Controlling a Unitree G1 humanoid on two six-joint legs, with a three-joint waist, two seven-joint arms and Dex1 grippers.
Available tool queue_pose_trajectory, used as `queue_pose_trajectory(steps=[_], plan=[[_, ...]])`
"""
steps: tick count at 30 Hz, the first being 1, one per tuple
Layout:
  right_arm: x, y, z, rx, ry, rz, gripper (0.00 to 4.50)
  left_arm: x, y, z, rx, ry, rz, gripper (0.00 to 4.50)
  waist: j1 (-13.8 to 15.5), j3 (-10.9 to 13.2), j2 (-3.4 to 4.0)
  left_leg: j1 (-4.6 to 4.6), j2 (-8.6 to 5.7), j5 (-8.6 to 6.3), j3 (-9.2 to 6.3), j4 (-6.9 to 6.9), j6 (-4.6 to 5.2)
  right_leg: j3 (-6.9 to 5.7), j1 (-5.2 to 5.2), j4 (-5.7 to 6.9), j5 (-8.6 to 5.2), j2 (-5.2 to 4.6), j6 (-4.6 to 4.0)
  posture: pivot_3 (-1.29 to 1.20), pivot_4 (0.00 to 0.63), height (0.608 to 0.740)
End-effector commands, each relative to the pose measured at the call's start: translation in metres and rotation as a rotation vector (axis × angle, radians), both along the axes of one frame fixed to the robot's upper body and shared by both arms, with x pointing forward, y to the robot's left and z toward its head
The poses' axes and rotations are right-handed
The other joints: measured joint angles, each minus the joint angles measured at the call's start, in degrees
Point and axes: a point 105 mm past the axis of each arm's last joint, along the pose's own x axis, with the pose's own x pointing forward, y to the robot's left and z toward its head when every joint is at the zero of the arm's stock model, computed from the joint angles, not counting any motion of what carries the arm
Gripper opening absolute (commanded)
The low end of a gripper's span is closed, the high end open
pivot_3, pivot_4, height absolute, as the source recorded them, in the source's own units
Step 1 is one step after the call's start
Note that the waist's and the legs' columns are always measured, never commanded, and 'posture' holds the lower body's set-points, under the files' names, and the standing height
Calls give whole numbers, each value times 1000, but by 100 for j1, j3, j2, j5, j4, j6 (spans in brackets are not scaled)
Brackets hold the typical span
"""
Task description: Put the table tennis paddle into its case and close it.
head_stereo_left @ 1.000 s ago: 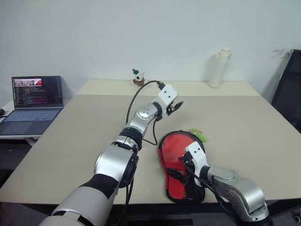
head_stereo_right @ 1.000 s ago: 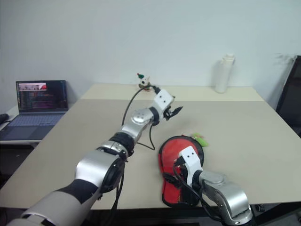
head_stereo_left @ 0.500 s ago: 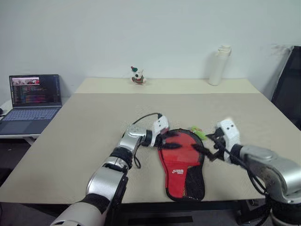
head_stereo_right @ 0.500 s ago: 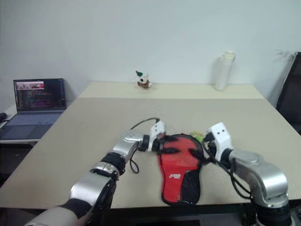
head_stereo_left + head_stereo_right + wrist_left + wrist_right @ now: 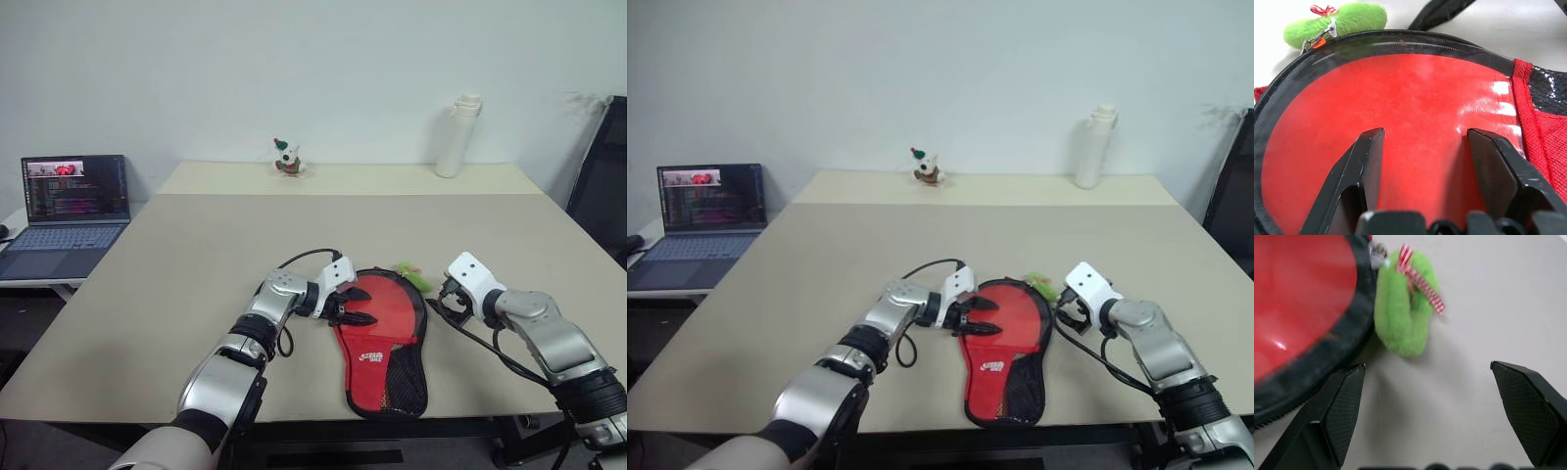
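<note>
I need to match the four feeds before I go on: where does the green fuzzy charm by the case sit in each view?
Left eye: green fuzzy charm at the case's far right rim.
Right eye: same spot.
Left wrist: beyond the rim.
Right wrist: beside the rim.
Shared landmark: the case's black zipper rim.

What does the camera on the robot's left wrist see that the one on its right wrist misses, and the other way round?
The left wrist view looks between the left gripper, open over the paddle's red face, and catches a strip of red-and-mesh lining of the case. The right wrist view looks between the open right gripper at bare table. Both show the red face, the case's black zipper rim and the fuzzy green charm with its red-and-white ribbon beside the rim.
</note>
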Motion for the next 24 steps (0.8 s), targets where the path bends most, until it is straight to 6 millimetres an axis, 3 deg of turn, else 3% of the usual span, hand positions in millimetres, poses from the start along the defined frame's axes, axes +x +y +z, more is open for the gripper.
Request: queue_pose_trajectory(steps=[1, 9, 10, 13, 22, 24], plan=[[11, 11, 14, -18, -83, 46, 4500, -3, -5, -1, 10, -4, -21, 2908, -2, 0, 0, 1, 1, 0, 1, 0, 0, 1, 0, 1, 0, 0, -1, 0, 150, 740], [34, 29, 12, 0, -130, 40, 4500, -3, -4, -1, 17, -3, -22, 2908, -13, 0, 0, 16, 4, 0, 10, 0, 0, 10, 3, 11, 16, 1, -27, 0, 150, 740], [36, 30, 11, 1, -131, 40, 4314, -4, -4, -1, 19, -2, -24, 2930, -14, 0, 0, 20, 4, 0, 12, 0, 0, 11, 5, 13, 16, 2, -27, 0, 150, 740], [38, 33, 9, 11, -127, 43, 3620, -5, -5, -2, 19, 0, -30, 2937, -14, 0, 0, 24, 5, 0, 13, 0, 0, 13, 6, 16, 16, 2, -27, 0, 150, 740], [36, 31, 8, 8, -121, 47, 344, 1, -15, 9, 8, -20, -16, 2937, 2, 0, 1, 21, 5, 0, 12, 1, 0, 14, 7, 16, 17, -5, -28, 0, 150, 740], [36, 31, 9, 6, -119, 48, 16, 2, -17, 10, 11, -23, -14, 2937, 4, 0, 1, 22, 5, 0, 12, 1, 0, 13, 8, 16, 17, -5, -28, 0, 150, 740]])
